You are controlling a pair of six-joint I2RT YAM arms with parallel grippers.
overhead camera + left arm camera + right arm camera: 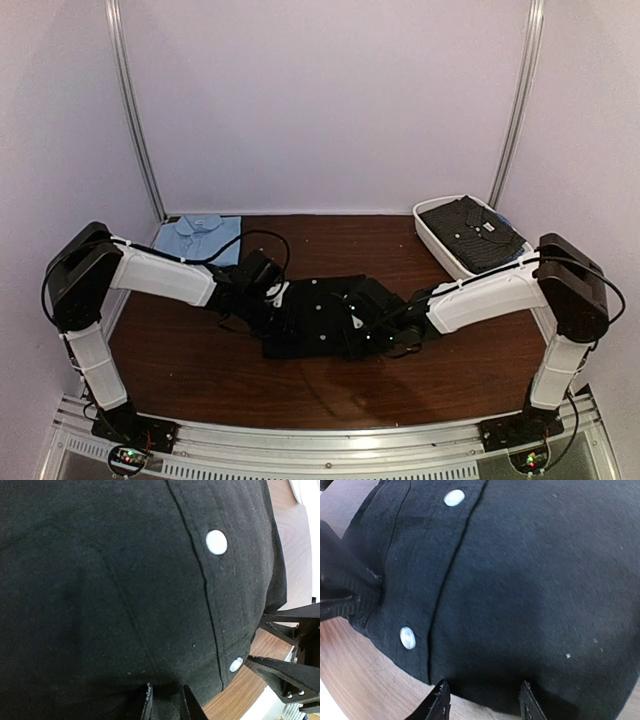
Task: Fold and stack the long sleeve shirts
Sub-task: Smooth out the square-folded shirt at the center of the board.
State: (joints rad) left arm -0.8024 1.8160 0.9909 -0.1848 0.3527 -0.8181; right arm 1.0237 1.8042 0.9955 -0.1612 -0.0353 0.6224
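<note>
Top external, both arms reaching inward onto black shirt (320,315), right fingers (439,702) parted, left fingers (192,709) unclear

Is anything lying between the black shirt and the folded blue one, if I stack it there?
Nothing rests on the table between the black shirt and the blue shirt; only the left arm reaches across that stretch.
</note>
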